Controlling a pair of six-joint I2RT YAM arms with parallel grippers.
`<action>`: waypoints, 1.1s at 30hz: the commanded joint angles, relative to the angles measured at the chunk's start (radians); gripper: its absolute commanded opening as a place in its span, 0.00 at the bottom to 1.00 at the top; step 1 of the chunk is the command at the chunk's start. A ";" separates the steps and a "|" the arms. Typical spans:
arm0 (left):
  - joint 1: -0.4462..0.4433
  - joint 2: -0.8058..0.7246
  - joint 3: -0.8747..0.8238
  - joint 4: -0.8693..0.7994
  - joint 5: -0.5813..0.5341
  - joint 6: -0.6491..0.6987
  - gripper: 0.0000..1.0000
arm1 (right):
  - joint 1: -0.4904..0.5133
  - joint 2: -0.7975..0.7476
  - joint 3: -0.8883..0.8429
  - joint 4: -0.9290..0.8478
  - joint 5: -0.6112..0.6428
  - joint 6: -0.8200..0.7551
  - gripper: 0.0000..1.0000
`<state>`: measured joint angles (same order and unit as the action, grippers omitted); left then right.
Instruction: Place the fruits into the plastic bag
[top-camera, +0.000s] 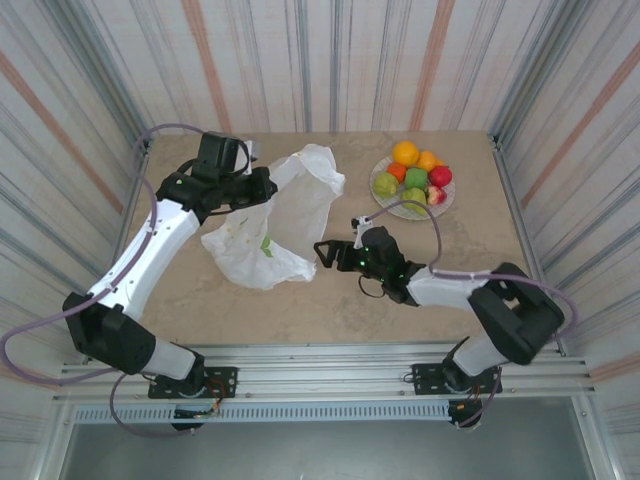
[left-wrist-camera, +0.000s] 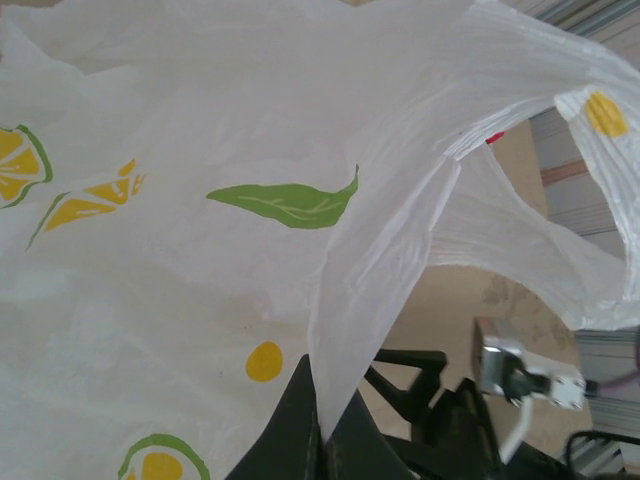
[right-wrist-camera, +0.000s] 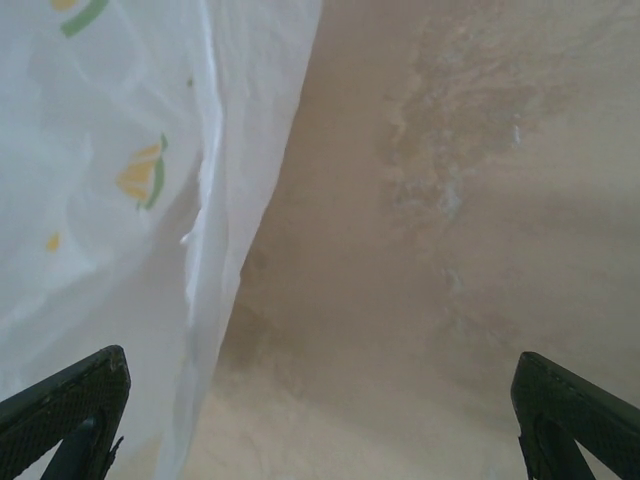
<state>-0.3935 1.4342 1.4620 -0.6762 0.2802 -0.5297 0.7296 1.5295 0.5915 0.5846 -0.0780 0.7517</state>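
Note:
The plastic bag, thin white with lemon and leaf prints, lies at mid-table with its mouth raised toward the back. My left gripper is shut on the bag's upper edge. In the left wrist view a fold of the bag runs down between the closed left gripper. The fruits, oranges, green ones and red apples, are heaped on a round plate at the back right. My right gripper stands open and empty just right of the bag. The right wrist view has the bag at its left side.
Striped walls close the table in on three sides. Bare beige tabletop stretches between the bag and the plate and along the front. The right arm's cable loops over the table near the plate.

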 joint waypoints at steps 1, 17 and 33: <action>0.004 -0.036 -0.013 0.019 0.042 -0.027 0.00 | -0.001 0.090 0.079 0.152 0.025 0.086 0.90; -0.012 -0.024 0.119 -0.166 -0.446 0.355 0.00 | -0.039 0.084 0.284 -0.431 0.194 0.036 0.05; 0.019 0.071 0.049 -0.049 -0.113 0.076 0.00 | -0.113 0.000 0.348 -0.575 -0.112 -0.259 0.76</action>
<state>-0.3992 1.4857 1.5421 -0.7719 0.0807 -0.3355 0.6205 1.6211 0.9424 0.1013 -0.1528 0.6159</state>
